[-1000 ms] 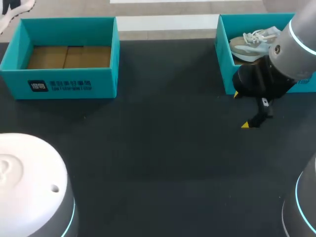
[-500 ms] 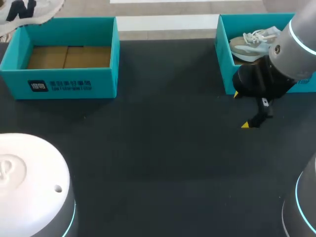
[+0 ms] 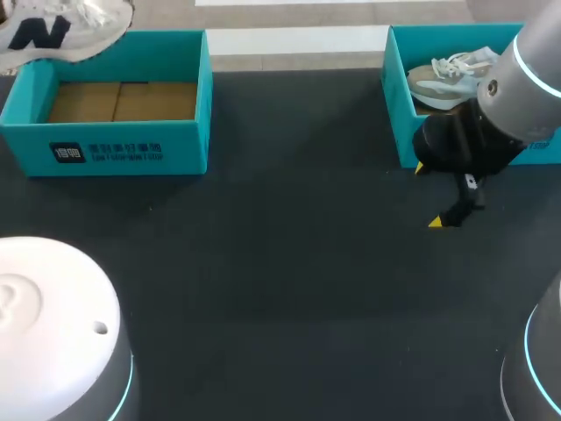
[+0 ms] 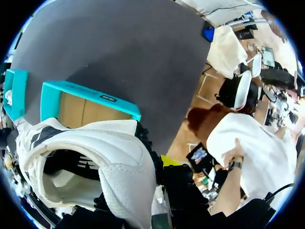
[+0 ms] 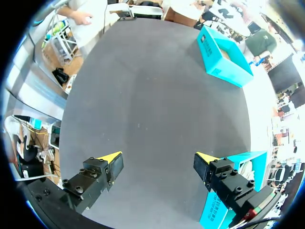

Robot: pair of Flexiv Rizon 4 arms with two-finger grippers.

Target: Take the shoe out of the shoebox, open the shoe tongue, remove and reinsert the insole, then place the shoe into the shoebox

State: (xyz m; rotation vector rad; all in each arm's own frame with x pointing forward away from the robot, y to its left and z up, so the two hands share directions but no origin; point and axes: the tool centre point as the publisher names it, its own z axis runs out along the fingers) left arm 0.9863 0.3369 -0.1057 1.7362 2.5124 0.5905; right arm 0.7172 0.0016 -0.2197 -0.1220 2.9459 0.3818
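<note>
A white shoe (image 3: 61, 31) with a dark logo hangs in the air over the far left corner of the left teal shoebox (image 3: 114, 105), whose cardboard floor is bare. In the left wrist view my left gripper (image 4: 155, 174) is shut on the shoe's (image 4: 95, 157) heel collar, one yellow tip showing beside it, and that box (image 4: 90, 102) lies beyond. A second pale shoe (image 3: 449, 74) lies in the right teal shoebox (image 3: 399, 114). My right gripper (image 3: 428, 195) stands open just in front of that box, above the mat, nothing between its fingers (image 5: 112, 160).
The black table mat (image 3: 289, 263) spreads between the two boxes. My left arm's white base (image 3: 53, 333) fills the near left corner, and the right arm's body (image 3: 526, 79) covers part of the right box.
The white shoe has moved rightward into the head view above the left box's far corner. The right arm has stayed still.
</note>
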